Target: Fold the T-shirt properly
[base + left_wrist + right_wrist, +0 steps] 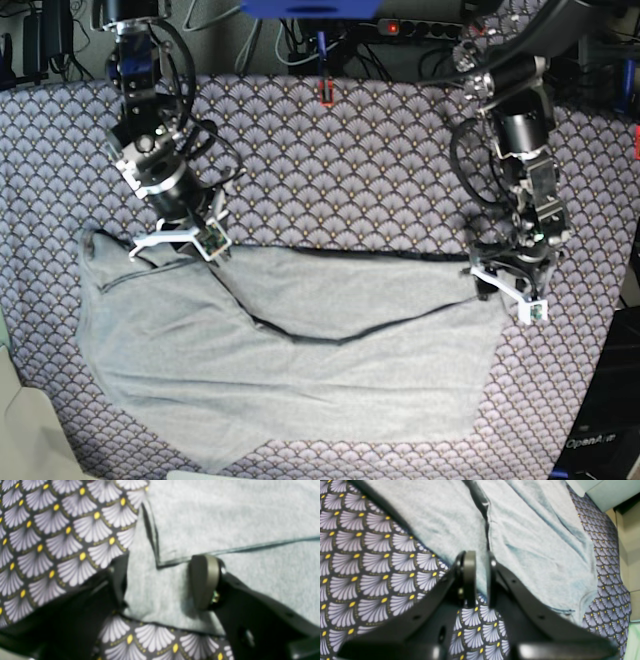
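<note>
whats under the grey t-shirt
Under the plain light heather-grey cotton T-shirt lies the purple-grey fan-scale patterned tablecloth, showing on every side of it. Whatever sits beneath the middle of the shirt is covered and cannot be seen.

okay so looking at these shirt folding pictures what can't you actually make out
- Left gripper: left wrist view, one finger is dark and blurred.
- Right gripper: base view, its own body hides the fingertips.
- T-shirt: base view, sleeves and collar lost in folds.
- Tablecloth: the shirt covers part of it.
</note>
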You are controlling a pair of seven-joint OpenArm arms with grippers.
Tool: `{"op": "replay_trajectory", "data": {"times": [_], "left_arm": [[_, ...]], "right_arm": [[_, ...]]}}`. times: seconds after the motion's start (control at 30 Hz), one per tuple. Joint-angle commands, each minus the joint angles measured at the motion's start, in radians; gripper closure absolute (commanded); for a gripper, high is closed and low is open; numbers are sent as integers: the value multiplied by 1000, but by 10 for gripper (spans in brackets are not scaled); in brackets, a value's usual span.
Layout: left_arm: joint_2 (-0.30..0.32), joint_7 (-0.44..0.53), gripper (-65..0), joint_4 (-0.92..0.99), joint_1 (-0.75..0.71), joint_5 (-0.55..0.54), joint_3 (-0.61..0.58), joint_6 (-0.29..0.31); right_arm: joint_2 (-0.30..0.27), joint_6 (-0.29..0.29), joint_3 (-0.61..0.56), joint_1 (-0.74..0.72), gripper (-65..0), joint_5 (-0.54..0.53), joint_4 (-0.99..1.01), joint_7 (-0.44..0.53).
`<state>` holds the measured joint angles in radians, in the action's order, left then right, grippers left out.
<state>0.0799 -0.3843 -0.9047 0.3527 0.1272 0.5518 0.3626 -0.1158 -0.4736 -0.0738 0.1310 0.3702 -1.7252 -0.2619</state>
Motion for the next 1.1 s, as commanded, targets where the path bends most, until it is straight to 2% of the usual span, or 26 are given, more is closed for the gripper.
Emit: {"op": "replay_trajectory", "data": {"times": [0.0,0.67,0.83,1.07], "left_arm": [[2,-5,-372,-11,19,-5,-3,2],[2,-9,-370,-12,55,-5,-6,2],[2,-11,-370,-87,50,-5,-6,2],[2,-11,-370,-87,50,-2,-8,2]], "right_arm": [[-3,8,2,-9,-54,-6,-16,23],[-3,8,-2,-11,-54,-6,12,23],[-3,8,-2,-14,-54,-6,14,23],[-3,8,-2,-14,-54,-6,14,23]]}}
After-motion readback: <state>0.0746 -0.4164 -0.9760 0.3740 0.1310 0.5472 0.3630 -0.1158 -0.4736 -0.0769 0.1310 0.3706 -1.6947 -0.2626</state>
